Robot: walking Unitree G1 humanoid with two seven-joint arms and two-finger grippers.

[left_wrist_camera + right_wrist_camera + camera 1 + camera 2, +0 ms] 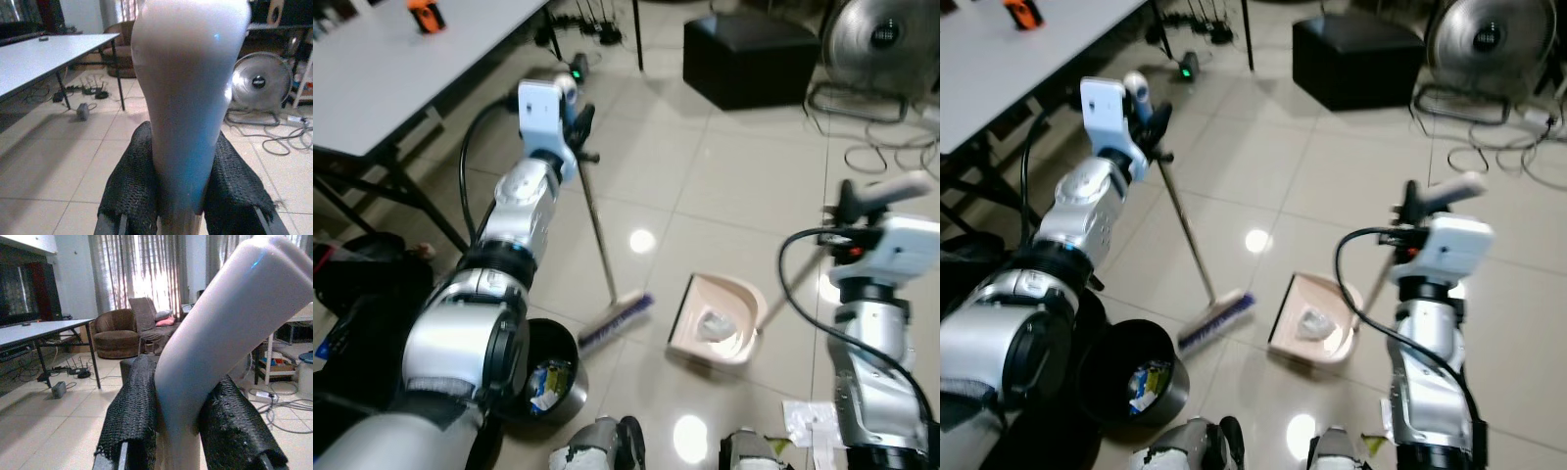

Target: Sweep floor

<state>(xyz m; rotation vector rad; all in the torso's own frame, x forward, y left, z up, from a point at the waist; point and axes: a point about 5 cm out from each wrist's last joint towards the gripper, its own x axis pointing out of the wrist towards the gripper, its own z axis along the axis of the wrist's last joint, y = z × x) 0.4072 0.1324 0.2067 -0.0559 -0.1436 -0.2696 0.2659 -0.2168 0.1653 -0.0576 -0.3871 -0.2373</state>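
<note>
My left gripper (576, 125) is shut on the top of the broom handle (188, 98). The broom's thin pole slants down to its purple-bristled head (615, 321) resting on the tiled floor. My right gripper (854, 204) is shut on the white grip (220, 347) of the long-handled dustpan. The beige dustpan (717, 318) sits on the floor just right of the broom head, with a crumpled white scrap (713, 321) lying inside it.
A black bin (546, 377) with wrappers inside stands by my left foot. A grey table (401, 69) is at the left, a black box (749, 59) and a floor fan (876, 44) with loose cables at the back. Crumpled paper (811, 421) lies at right.
</note>
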